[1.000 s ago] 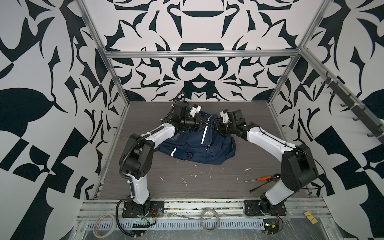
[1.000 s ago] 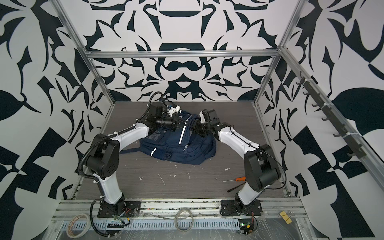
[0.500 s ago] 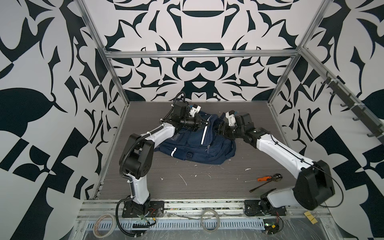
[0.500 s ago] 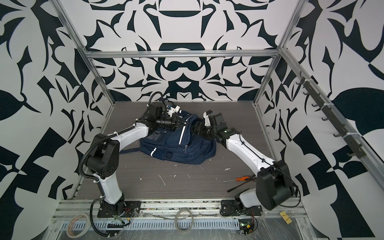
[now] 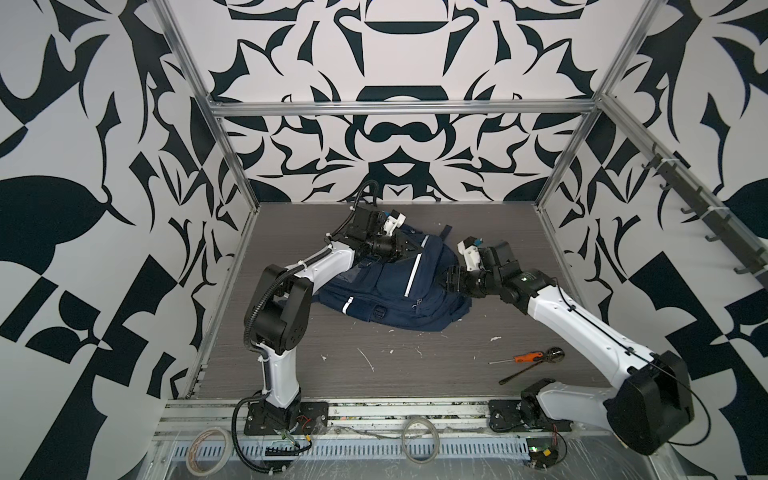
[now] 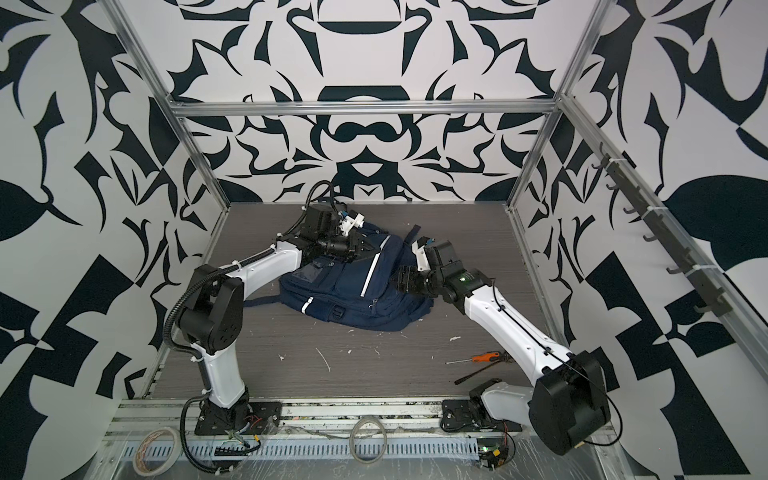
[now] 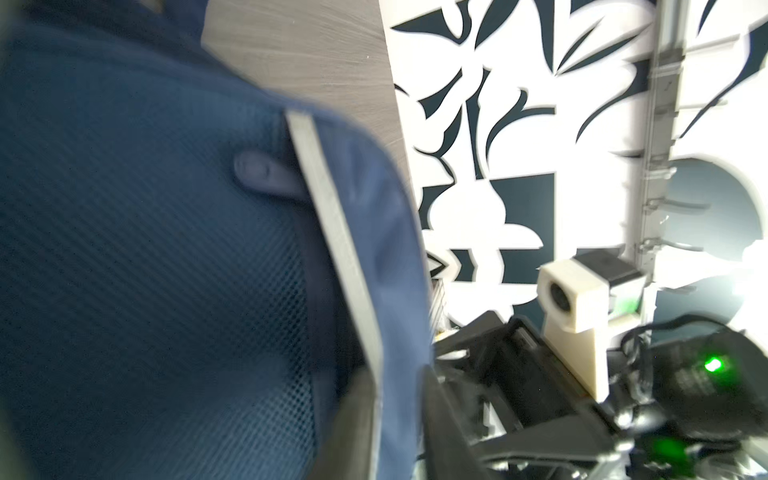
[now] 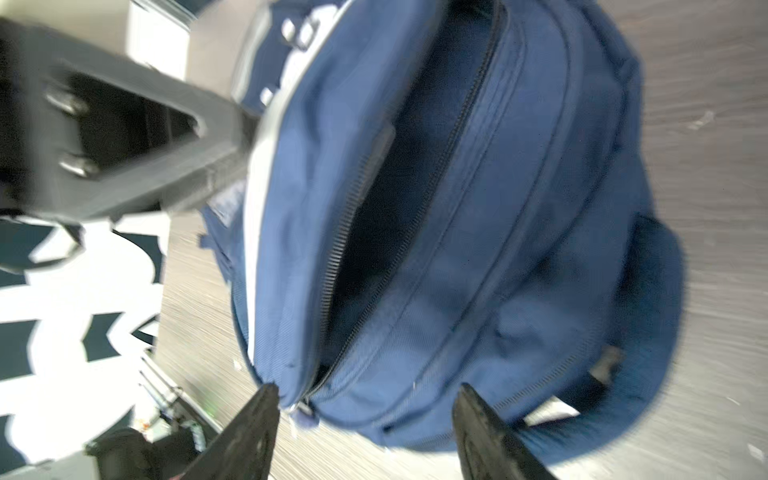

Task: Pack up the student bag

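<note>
Left gripper (image 5: 404, 250) (image 6: 360, 247): at the bag's 12 o'clock end in both top views. In the left wrist view its fingers (image 7: 358, 428) stand a little apart, with the bag's edge and a white stripe (image 7: 332, 249) running between them. Cannot tell whether they pinch the fabric or only straddle it, as the frame is blurred.

Right gripper (image 5: 449, 281) (image 6: 399, 283) (image 8: 366, 390): at the bag's 3 o'clock side, jaws spread wide. In the right wrist view both tips sit at the bag's end. One tip is touching or just short of the fabric beside the zip slider (image 8: 303, 409); cannot tell which.

Bag (image 5: 390, 286) (image 6: 349, 286) (image 8: 519, 208): navy, lying flat on the table (image 5: 374, 374), from centre toward 12 o'clock, front face up with white stripes showing. The zip (image 8: 357, 232) gapes along the top. The inside is dark, and the contents cannot be made out.

Table, 4 o'clock: orange-handled screwdriver (image 5: 527, 357) with a black rod (image 5: 519, 374) just beside it, both well apart from the bag. White scraps (image 5: 368, 359) lie scattered toward 6 o'clock.
</note>
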Controlling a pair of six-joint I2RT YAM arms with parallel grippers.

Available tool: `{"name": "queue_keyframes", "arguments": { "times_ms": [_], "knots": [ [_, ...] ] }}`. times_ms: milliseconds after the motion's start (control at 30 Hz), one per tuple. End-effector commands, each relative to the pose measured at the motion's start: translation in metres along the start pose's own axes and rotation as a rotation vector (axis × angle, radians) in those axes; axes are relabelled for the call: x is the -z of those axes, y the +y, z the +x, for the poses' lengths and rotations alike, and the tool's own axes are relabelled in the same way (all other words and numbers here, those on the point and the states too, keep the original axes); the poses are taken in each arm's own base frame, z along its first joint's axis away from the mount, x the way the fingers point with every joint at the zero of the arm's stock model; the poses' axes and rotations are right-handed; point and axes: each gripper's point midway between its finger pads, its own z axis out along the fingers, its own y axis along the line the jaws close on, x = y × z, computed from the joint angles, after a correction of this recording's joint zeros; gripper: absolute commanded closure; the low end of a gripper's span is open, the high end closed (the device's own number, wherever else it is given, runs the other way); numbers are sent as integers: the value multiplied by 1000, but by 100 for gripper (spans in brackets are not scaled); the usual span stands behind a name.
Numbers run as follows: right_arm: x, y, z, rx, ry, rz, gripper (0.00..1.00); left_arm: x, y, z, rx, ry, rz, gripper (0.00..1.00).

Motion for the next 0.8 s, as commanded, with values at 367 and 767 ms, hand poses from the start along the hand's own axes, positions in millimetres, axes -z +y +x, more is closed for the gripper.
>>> {"name": "queue_keyframes", "arguments": {
  "times_ms": [367,767],
  "knots": [
    [2,12,28,260,120,86,31,47,30,70,-58,69,-316,11],
    [-44,32,56,381,294,90,36,109,86,79,153,58,-335,9]
  ]
}}
